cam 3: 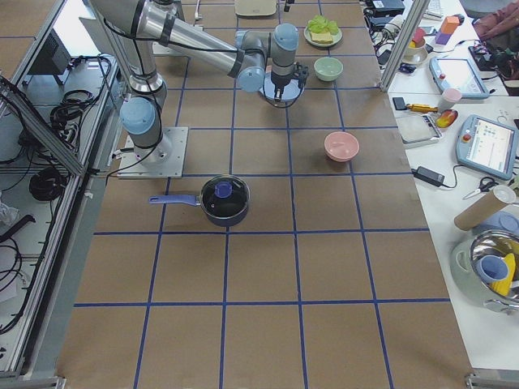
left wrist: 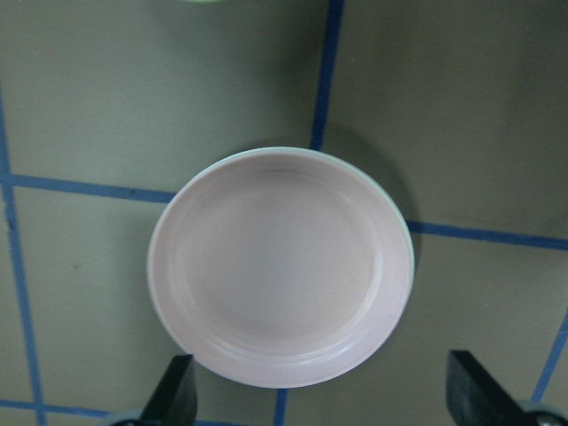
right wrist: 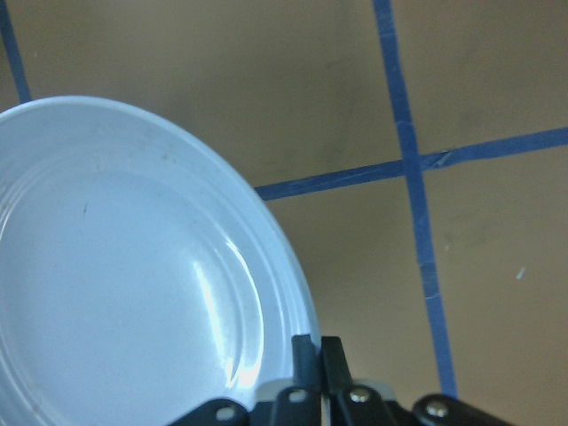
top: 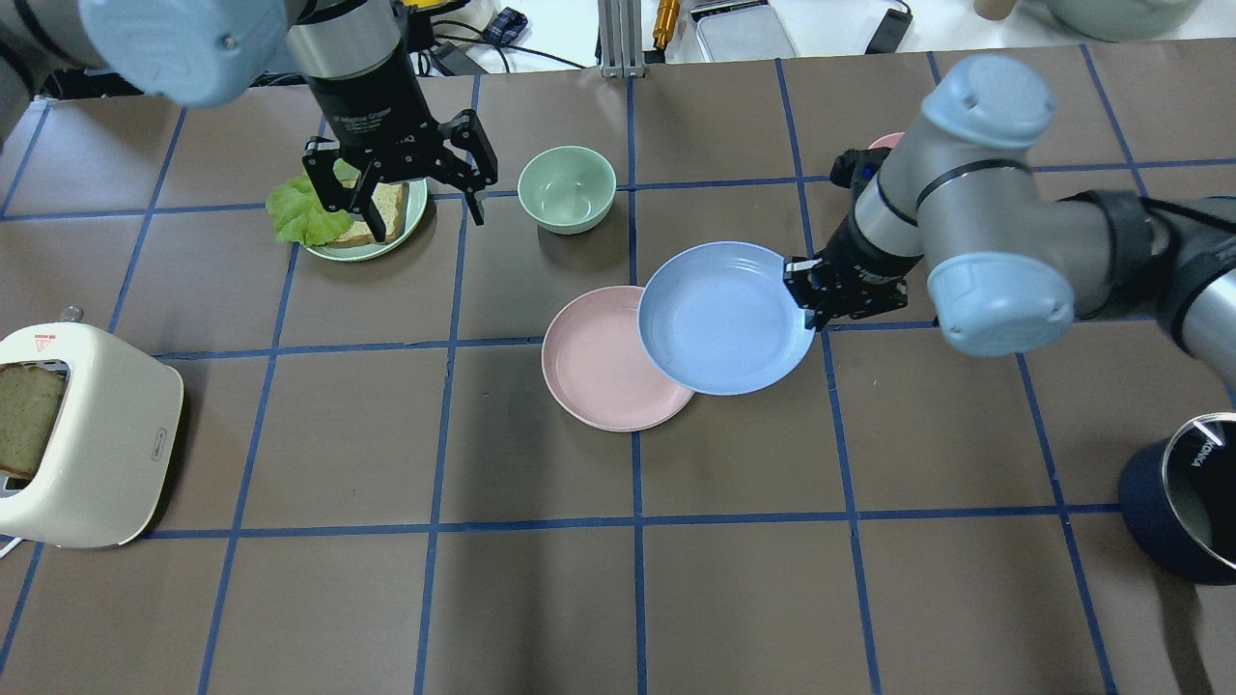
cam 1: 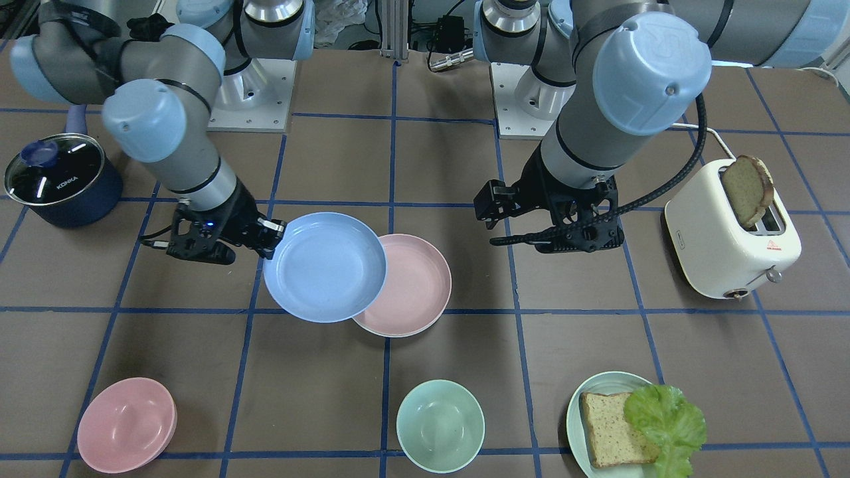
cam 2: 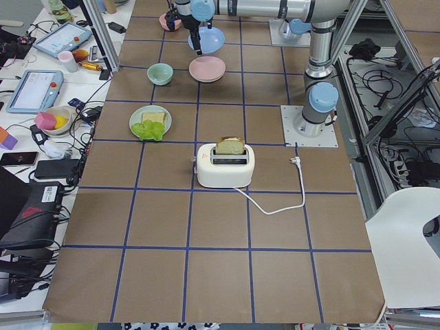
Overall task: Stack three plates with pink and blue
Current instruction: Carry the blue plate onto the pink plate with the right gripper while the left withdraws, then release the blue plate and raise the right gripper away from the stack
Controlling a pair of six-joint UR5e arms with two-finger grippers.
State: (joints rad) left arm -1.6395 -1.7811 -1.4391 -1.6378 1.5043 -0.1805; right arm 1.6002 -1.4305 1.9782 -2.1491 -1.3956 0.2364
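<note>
My right gripper [top: 806, 290] is shut on the rim of the light blue plate [top: 724, 319] and holds it off the table, tilted, with its edge over the pale pink plate [top: 594, 362]. The right wrist view shows the closed fingertips [right wrist: 306, 351] on the blue plate's [right wrist: 133, 284] rim. The pink plate [left wrist: 280, 266] lies flat on the table. A thin pale edge shows beneath it in the left wrist view. No cream-white plate shows as a separate thing. My left gripper [top: 425, 208] is open and empty, held high above the pink plate.
A mint bowl [cam 1: 440, 425] and a pink bowl [cam 1: 126, 423] stand on the operators' side. A pale green plate [cam 1: 576, 411] holds bread and lettuce. A white toaster [cam 1: 730, 232] with bread stands on my left. A dark blue pot [cam 1: 60, 179] stands on my right.
</note>
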